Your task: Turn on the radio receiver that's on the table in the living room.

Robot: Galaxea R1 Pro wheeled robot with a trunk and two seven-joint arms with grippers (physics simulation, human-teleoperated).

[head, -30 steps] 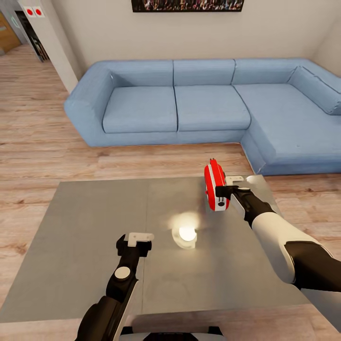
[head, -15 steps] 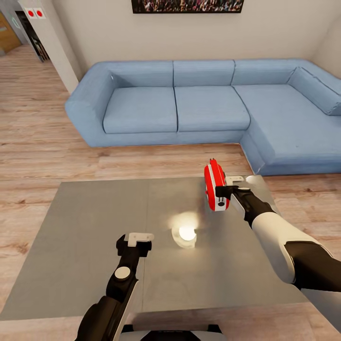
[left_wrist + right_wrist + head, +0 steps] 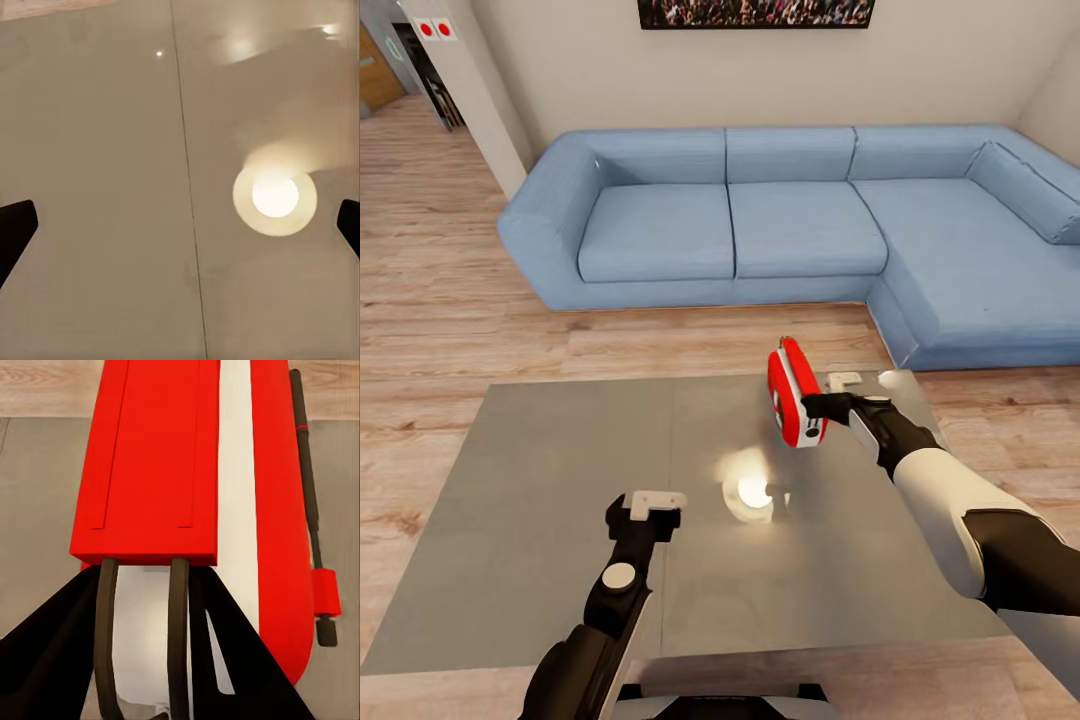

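my left gripper (image 3: 657,502) hangs wide open over the glossy grey table (image 3: 540,500), fingers (image 3: 15,232) spread apart. to the right, my right gripper (image 3: 822,405) clamps the rounded red radio (image 3: 792,393), lifted above the far right tabletop, white-trimmed and tilted.

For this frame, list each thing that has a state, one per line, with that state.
Glossy red radio receiver with white trim: tilted, lifted off the table, on or off unclear.
Right gripper: shut on the radio receiver.
Left gripper: open, holding nothing, above the table.
Glossy grey-taupe table: bare top, bright lamp reflection near the middle.
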